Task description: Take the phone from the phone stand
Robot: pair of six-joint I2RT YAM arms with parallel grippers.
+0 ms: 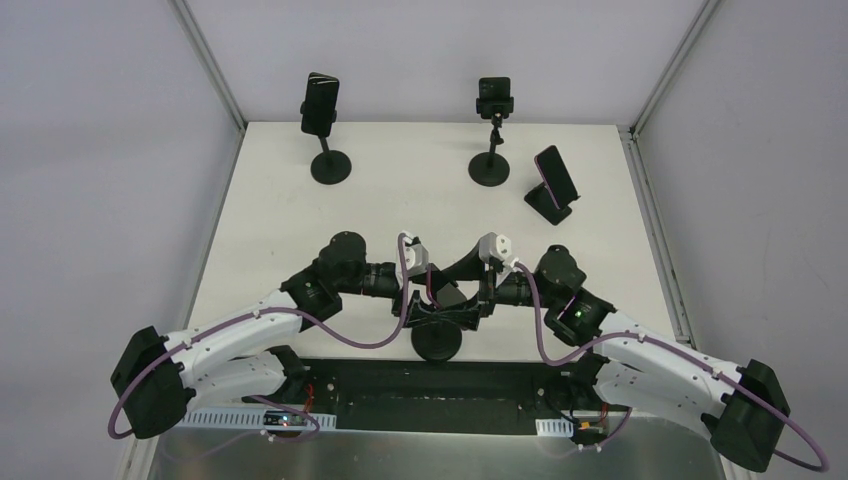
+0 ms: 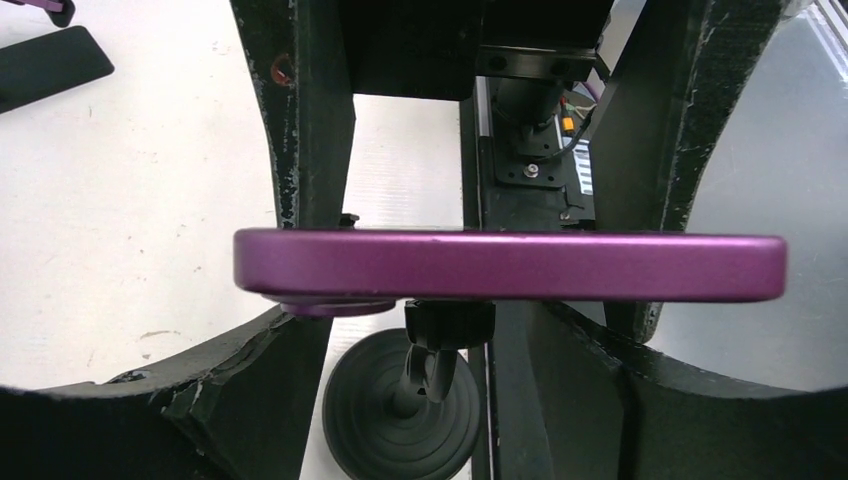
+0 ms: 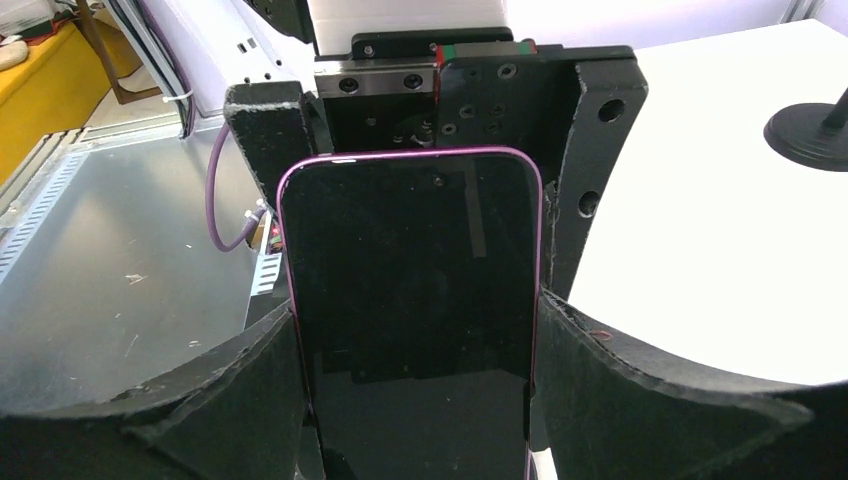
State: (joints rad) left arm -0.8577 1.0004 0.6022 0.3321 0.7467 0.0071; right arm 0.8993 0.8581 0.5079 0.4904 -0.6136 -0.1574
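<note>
The purple phone [image 2: 510, 265] sits on a black stand with a round base [image 1: 437, 342] at the table's near edge. In the left wrist view I see the phone edge-on, with the stand's clamp knob [image 2: 450, 325] and base [image 2: 400, 420] beneath it. In the right wrist view its dark screen [image 3: 410, 300] faces me. My right gripper [image 3: 415, 330] is shut on the phone's two long sides and shows in the top view [image 1: 482, 295]. My left gripper [image 2: 435, 320] meets it from the left [image 1: 428, 300]. Its jaws are apart, straddling the phone's far end and the stand's neck without clear contact.
Two tall stands holding dark phones stand at the back [image 1: 320, 105] [image 1: 494, 97]. A purple phone leans on a low stand at the back right [image 1: 555, 180]. A stand base shows at the right wrist view's edge [image 3: 810, 135]. A metal shelf [image 1: 440, 440] lies below the table's near edge.
</note>
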